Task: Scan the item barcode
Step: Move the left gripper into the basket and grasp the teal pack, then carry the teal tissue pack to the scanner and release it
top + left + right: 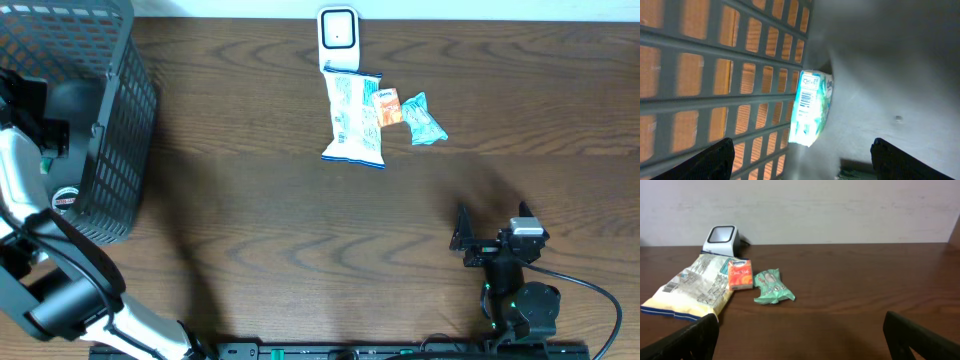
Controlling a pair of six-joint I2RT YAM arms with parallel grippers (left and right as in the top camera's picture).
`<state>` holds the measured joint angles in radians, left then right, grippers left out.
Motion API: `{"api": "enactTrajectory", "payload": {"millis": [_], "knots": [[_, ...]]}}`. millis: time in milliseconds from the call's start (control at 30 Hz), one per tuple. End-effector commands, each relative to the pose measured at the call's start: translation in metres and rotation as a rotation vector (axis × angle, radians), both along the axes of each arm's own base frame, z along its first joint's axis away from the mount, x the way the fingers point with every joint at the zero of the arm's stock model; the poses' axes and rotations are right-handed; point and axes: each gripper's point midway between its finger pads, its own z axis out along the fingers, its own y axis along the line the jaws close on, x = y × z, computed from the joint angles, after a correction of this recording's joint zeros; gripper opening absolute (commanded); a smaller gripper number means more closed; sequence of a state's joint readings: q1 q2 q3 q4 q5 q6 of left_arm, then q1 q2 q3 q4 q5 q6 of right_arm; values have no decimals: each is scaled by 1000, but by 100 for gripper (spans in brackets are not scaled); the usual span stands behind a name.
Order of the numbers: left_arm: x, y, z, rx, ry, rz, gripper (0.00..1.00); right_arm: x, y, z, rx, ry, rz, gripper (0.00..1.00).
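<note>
Down inside the grey plastic mesh basket [740, 60] with the left gripper [802, 155], spread wide and holding nothing. Just ahead of it, a teal-and-white foil packet [810, 107], propped on edge at the foot of the lattice wall, printed barcode [807, 100] turned toward the wrist camera. Seemingly the pick-up step, ahead of any scanning. Best to centre the fingers across the packet's narrow width, approach from the open floor side rather than the wall side, and close on the body away from the barcode, keeping the stripes uncovered. Worth squeezing gently: looks soft and crinkly, likely to slip or fold. Beware the lattice just beside the packet, a probable snag for the wall-side finger, and the tall basket wall on the lift out. Across the dark wooden table [250, 220], well apart from the basket, a white box-shaped scanner [338, 30] at the far edge, with a large white-and-blue snack bag [355, 118] right in front of it, a small orange carton [387, 107] against the bag and a teal twisted wrapper [423, 120] just beside that. Probably necessary to present the packet above this clutter. Near the front edge, the right gripper [800, 330], likewise wide open and empty.
</note>
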<state>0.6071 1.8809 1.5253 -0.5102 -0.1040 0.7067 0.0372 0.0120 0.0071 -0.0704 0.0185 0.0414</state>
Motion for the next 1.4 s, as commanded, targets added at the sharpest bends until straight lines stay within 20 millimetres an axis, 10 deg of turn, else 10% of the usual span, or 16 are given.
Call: {"api": "enactTrajectory", "payload": {"millis": [0,733,867,967,1200,1367], "knots": [[-5,10,-33,19,101,-8,86,0,1,0,10,0,2,99],[5,20,-102,-7,171,-20,74,0,1,0,9,0,2,99],[2,19,-93,-9,161,6,32,0,1,0,10,0,2,99],[3,18,-73,-15,103,64,8,0,1,-1,9,1,2,99],[10,7,21,-76,-220,229,7,0,1,0,9,0,2,99],[33,-71,143,-421,-661,83,7,0,1,0,9,0,2,99]]}}
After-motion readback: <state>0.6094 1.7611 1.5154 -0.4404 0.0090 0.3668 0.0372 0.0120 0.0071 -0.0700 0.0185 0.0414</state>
